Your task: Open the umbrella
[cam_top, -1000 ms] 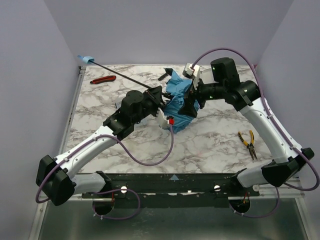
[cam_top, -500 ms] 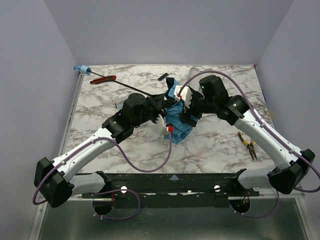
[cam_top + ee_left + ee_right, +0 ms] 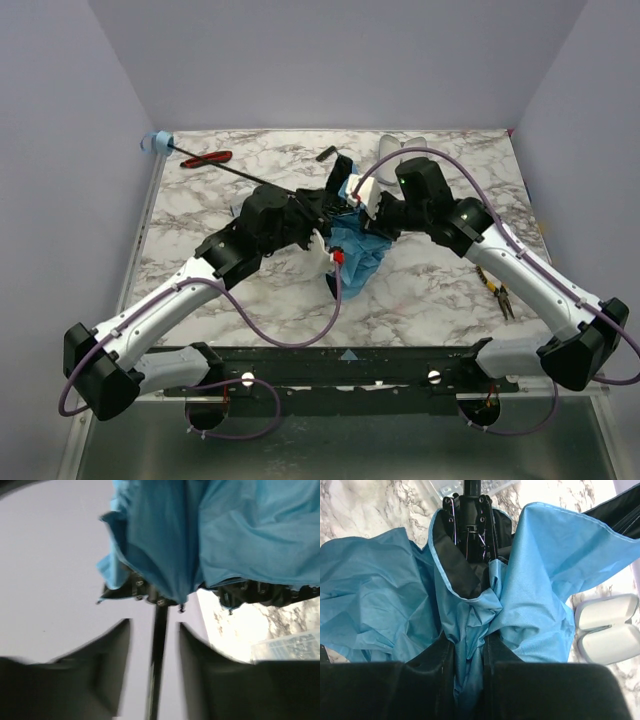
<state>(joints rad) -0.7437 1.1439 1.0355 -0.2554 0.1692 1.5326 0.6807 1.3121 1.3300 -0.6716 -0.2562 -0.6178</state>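
white clamshell case [image 3: 605, 627] at right edge, open, empty; clear box [image 3: 287, 647] at lower right, contents too blurred to tell. left fingers [image 3: 112, 655] slightly apart around the black shaft [image 3: 159, 645], a gap on each side. right fingers [image 3: 440, 680] pinched together on a fold of blue canopy [image 3: 540, 580]. umbrella [image 3: 355, 245] bunched at centre of the worktop [image 3: 430, 290], handle [image 3: 155, 142] at upper left.

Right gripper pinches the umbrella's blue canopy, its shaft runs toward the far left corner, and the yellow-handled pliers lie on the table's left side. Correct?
No: the top external view shows the pliers on the right side of the table. The rest stands: the right gripper pinches the umbrella canopy.
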